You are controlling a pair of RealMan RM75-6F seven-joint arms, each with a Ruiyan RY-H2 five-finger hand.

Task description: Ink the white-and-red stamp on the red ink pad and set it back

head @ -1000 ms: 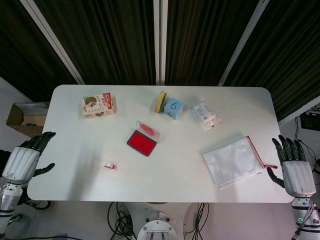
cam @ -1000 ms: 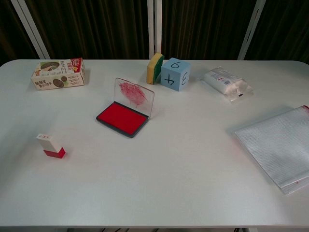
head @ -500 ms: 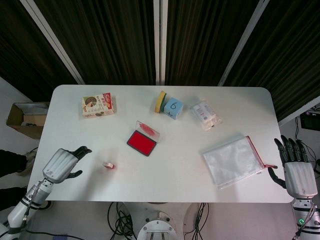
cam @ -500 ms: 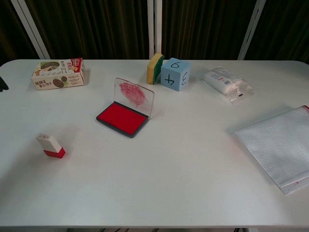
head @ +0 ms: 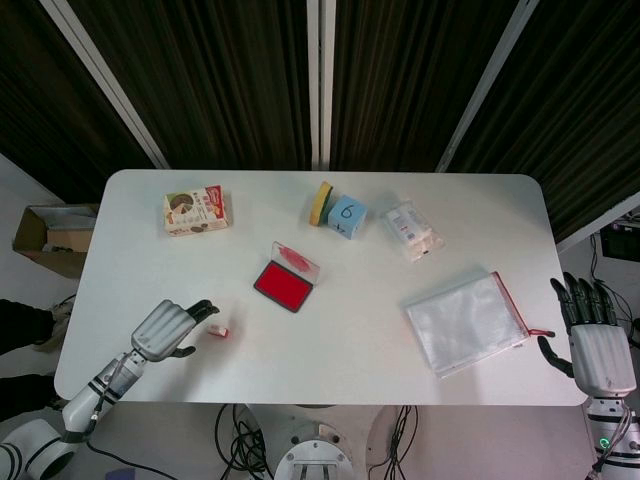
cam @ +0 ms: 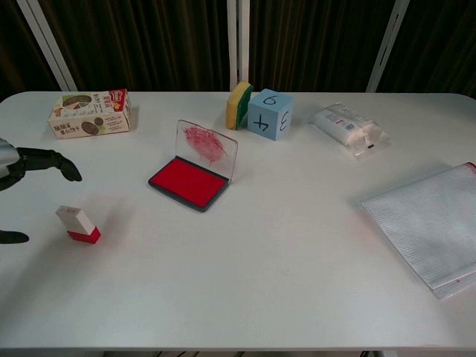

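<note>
A white counter (head: 330, 350) with rounded corners fills the middle of the room. Behind its far edge hang dark pleated curtains (head: 230, 80), crossed by pale slanted and upright bars (head: 318, 80). The floor (head: 25, 185) is light grey. Off the counter's left edge an open cardboard box (head: 45, 238) sits on the floor. Black cables (head: 235, 440) coil under the near edge.

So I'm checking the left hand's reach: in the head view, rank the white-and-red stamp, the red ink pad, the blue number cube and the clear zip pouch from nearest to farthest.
1. White-and-red stamp, just beside the left hand.
2. Red ink pad, table centre.
3. Blue number cube, far side.
4. Clear zip pouch, far right.
</note>
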